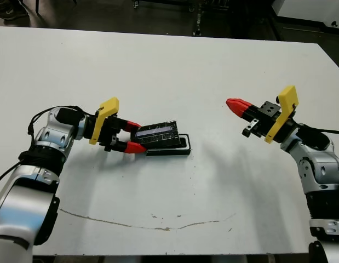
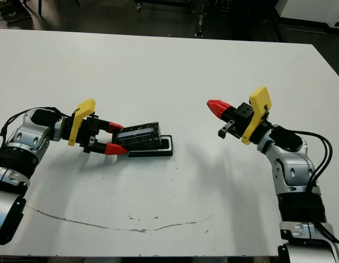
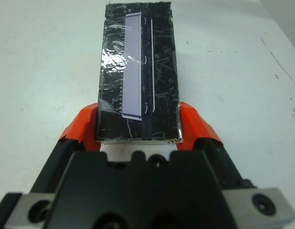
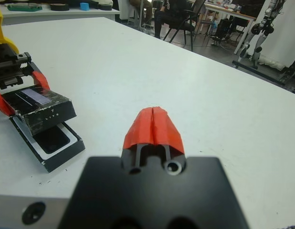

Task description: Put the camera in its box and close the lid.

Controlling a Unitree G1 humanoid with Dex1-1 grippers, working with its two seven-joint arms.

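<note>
While the slim black camera (image 4: 51, 139) lies inside the shallow white-lined black box (image 4: 61, 155) on the white desk (image 1: 174, 66), the glossy black lid with a pale stripe (image 1: 155, 135) tilts over the box's left end, clamped in the left pincer (image 1: 131, 136). Well apart, the right pincer (image 1: 236, 106) hovers pressed closed, empty.

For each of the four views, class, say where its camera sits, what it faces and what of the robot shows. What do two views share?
Left eye: on the head, looking down at the table; both arms show.
Right eye: beside it, same scene.
Left wrist: looks along the left gripper, shut on the lid.
Right wrist: looks past the shut right gripper at the box.
Shared: both wrist views show the lid.
</note>
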